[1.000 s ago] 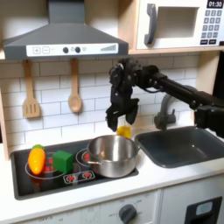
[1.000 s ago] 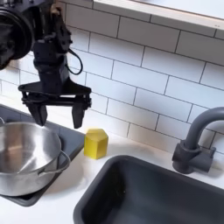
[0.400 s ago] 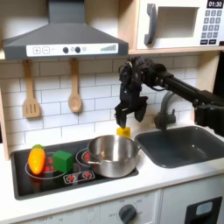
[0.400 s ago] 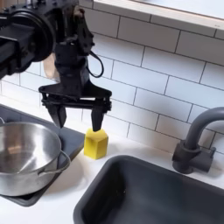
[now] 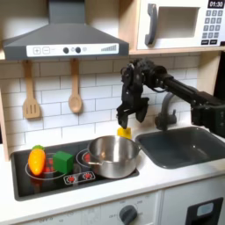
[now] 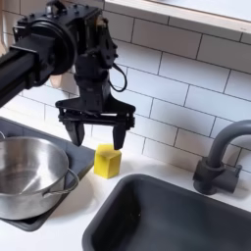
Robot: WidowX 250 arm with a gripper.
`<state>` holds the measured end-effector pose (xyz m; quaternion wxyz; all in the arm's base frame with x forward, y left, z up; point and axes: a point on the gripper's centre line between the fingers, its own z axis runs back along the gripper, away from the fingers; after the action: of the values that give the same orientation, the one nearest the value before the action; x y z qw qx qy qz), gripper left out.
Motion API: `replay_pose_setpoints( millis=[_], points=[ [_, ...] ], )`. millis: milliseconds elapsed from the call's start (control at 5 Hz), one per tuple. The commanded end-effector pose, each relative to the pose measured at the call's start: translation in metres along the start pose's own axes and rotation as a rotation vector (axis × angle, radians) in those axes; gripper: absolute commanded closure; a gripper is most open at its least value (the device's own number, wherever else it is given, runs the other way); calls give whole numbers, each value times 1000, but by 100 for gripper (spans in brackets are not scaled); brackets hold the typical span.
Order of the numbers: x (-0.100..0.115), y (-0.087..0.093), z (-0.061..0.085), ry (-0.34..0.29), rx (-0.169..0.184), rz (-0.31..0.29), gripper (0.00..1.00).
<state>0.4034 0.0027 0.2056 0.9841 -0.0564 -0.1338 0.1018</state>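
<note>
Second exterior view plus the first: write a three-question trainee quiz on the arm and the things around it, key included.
1. True or false: the fingers are closed on the yellow block.
2. In the second exterior view, what stands on the stove at the yellow block's left? A) a steel pot B) a glass jar C) a kettle
3. Fill in: in the first exterior view, the carrot lies beside a green ____.

Key: 1. False; the gripper hangs open just above the block, fingers spread. 2. A, the steel pot. 3. Cube.
</note>
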Motion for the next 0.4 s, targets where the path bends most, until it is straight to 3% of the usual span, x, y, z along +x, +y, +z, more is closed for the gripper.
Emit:
replay_pose_setpoints(
  millis=[0, 200],
  points=[
    [11, -1, -10, 1, 19, 4, 0],
    [17, -2, -15, -4, 22, 5, 0]
  ],
)
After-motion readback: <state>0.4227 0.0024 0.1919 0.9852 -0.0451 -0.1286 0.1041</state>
